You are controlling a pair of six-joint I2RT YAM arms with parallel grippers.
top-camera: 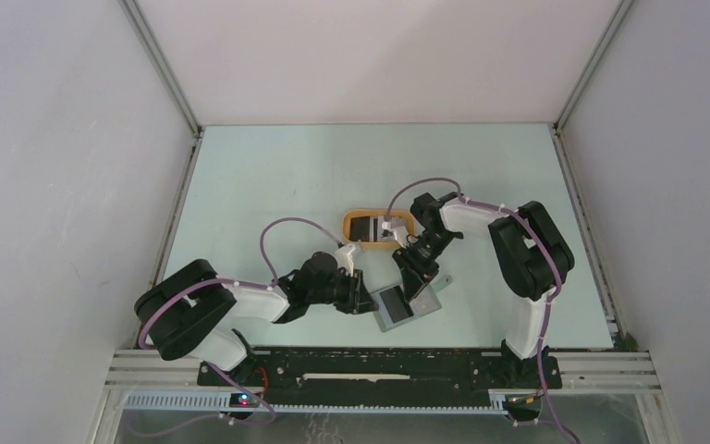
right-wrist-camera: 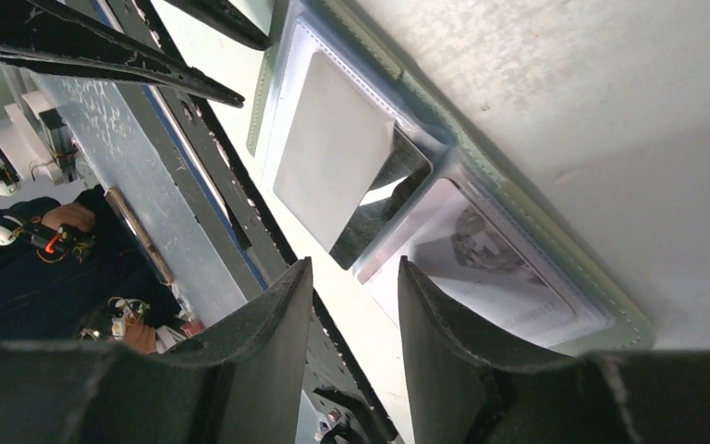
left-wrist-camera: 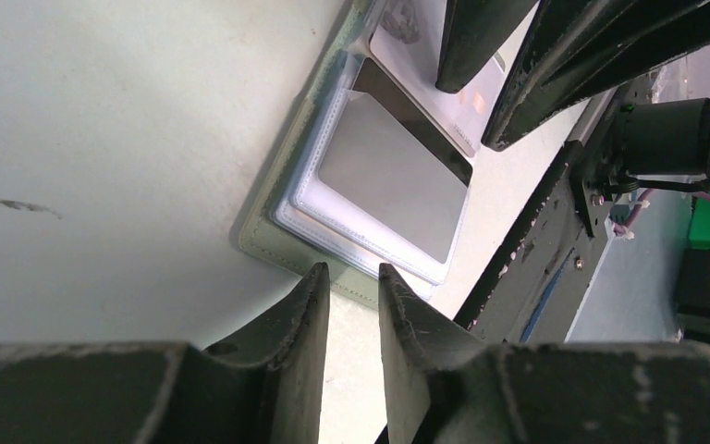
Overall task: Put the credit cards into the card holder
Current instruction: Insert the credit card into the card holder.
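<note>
Card holder (left-wrist-camera: pixel 273 242) showing matt grey-green leather-like skin, stitching running along edge. Clear plastic sleeves (left-wrist-camera: pixel 303 211) inside gleaming, glossy. Credit card (left-wrist-camera: pixel 388 180) in sleeve looking smooth, grey, satin plastic. Worktop (left-wrist-camera: pixel 129 111) appearing pale, matt, lightly scuffed. Jaws looking dark, rough-grained plastic, rims showing pale. Frame rail (top-camera: pixel 610 370), lower edge of frame, glinting bare metal.

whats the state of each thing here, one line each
grey-green fold-over card holder: open, flat on the table
pale grey plastic card: inside a clear sleeve
whitish printed card: in the neighbouring sleeve
black card: lying in the orange oval tray
left fingers: slightly apart, empty, at the holder's edge
right fingers: apart, empty, over the holder
</note>
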